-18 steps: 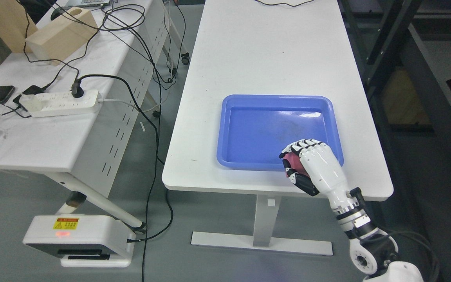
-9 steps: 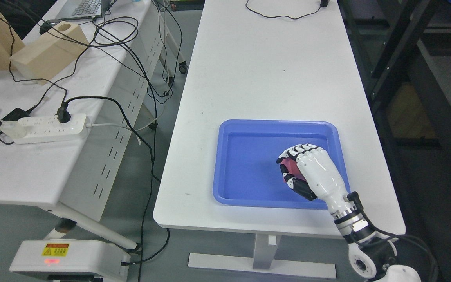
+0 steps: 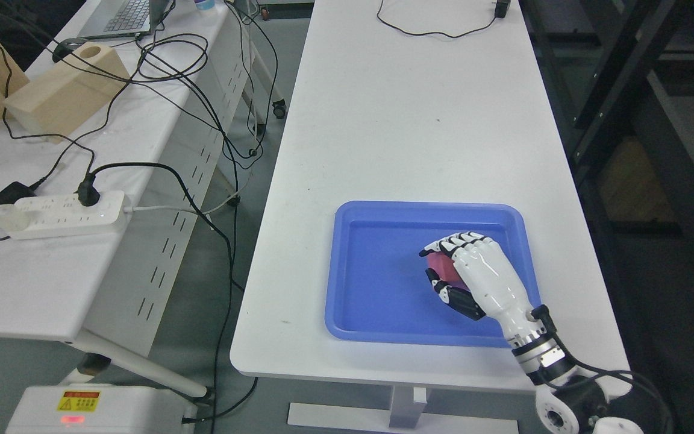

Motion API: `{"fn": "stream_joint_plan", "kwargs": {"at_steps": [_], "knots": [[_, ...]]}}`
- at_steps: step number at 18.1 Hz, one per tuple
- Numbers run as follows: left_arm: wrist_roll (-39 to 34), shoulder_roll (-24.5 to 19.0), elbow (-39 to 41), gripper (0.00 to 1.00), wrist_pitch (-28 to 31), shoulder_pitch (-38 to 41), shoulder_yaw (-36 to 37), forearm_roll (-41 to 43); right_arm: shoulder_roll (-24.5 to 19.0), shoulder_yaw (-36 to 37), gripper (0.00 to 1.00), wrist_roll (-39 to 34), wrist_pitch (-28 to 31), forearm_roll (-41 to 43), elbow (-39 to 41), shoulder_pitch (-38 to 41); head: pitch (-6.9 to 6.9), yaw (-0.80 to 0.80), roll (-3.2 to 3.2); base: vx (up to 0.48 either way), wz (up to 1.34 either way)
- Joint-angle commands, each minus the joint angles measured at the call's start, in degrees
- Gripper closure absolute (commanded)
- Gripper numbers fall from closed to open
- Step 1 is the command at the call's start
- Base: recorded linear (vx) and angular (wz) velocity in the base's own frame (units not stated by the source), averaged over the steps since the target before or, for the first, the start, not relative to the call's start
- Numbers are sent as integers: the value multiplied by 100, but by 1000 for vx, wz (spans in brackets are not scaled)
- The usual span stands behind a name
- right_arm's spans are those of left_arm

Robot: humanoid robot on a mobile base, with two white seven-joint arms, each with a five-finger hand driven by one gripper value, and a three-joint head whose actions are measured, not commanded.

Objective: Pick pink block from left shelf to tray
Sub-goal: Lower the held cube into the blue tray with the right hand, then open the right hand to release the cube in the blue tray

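Observation:
A blue tray (image 3: 377,277) lies near the front of the white table (image 3: 407,120). My right hand (image 3: 443,268), white with black joints, reaches in from the lower right and is over the tray's right half. Its fingers are curled around the pink block (image 3: 443,266), of which only a small pink patch shows between thumb and fingers. I cannot tell whether the block touches the tray floor. The left arm is out of the picture.
A second white table (image 3: 52,259) at the left carries a power strip (image 3: 52,214), tangled black cables (image 3: 178,54), a wooden block (image 3: 67,90) and a laptop (image 3: 121,15). A dark shelf frame (image 3: 630,84) stands to the right. A black cable (image 3: 437,30) lies at the table's far end.
The camera has shifted, so the whole scene sits lower in the picture. My right hand, holding the pink block, has moved from the tray's front rim to over its inside.

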State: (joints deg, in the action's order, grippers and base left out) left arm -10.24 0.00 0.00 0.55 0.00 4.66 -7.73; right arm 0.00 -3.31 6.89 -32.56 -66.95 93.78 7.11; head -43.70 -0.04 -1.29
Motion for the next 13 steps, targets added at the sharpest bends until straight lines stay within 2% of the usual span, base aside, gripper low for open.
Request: {"fn": "stream_joint_plan", "kwargs": {"at_steps": [1, 4, 6, 9, 13], "knots": [[-4, -100, 100, 0, -2, -167, 0, 0, 100, -3, 34, 14, 57, 155, 0, 71, 0, 0, 0, 26, 0], [-4, -100, 100, 0, -2, -167, 0, 0, 100, 23, 28, 23, 118, 164, 0, 80, 0, 0, 0, 0, 0], [-4, -100, 100, 0, -2, -167, 0, 0, 100, 85, 17, 23, 337, 504, 0, 71, 0, 0, 0, 0, 0], [-4, -100, 100, 0, -2, -176, 0, 0, 100, 427, 1, 5, 514, 2242, 0, -42, 0, 0, 0, 0, 0], [-4, -100, 100, 0, -2, -167, 0, 0, 100, 762, 1, -30, 558, 4237, -9, -139, 0, 0, 0, 0, 0]]}}
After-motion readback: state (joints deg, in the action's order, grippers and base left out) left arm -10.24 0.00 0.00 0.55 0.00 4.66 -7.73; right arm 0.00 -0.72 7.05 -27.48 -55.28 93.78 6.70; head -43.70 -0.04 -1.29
